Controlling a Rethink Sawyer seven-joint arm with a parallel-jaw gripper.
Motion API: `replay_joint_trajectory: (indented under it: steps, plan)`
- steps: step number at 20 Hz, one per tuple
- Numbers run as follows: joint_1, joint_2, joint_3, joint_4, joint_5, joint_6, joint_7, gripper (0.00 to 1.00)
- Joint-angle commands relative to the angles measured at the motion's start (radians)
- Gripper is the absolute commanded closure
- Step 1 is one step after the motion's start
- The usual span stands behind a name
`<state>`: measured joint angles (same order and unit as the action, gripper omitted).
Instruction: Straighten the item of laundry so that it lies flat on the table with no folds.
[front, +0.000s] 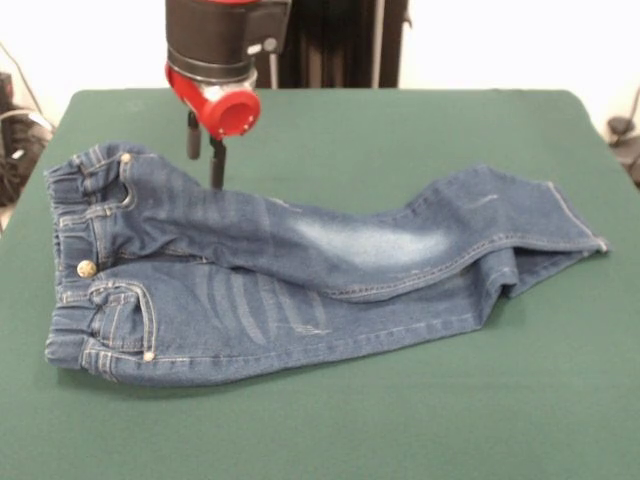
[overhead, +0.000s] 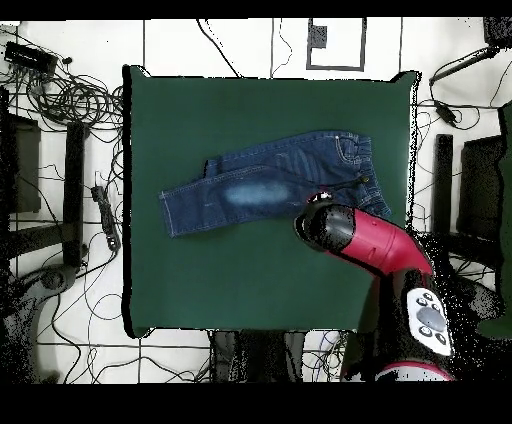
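The item of laundry, a small pair of blue jeans (front: 300, 270), lies on the green table (front: 420, 410) with its waistband at the left and both legs running right. The far leg lies partly over the near one, and the near leg's end is tucked under near the right. My gripper (front: 205, 170) hangs just behind the jeans' far edge near the waist, open, with two black fingers (front: 216, 165) apart and nothing between them. In the overhead view the red arm hides the gripper and borders the jeans (overhead: 265, 183) on the table (overhead: 250, 280).
Cables and dark equipment (overhead: 60, 100) lie on the floor around the table in the overhead view. The arm's red wrist (front: 225, 105) hangs over the table's far left part. Bare felt surrounds the jeans on all sides.
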<state>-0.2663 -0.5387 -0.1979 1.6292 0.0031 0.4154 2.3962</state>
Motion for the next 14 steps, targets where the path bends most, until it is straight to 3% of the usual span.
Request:
replay_joint_trajectory:
  steps: [1, 4, 7, 11, 14]
  plan:
    - [0.064, 0.095, -0.036, 0.072, 0.076, 0.181, 0.240, 0.00]
    - [0.078, 0.104, -0.046, 0.064, 0.088, 0.196, 0.239, 0.00]
    - [0.090, 0.056, -0.047, 0.064, 0.098, 0.103, 0.235, 0.00]
    - [0.094, 0.005, -0.048, 0.015, 0.109, 0.157, 0.204, 0.00]
    - [0.093, 0.014, -0.049, -0.035, 0.113, 0.169, 0.190, 0.00]
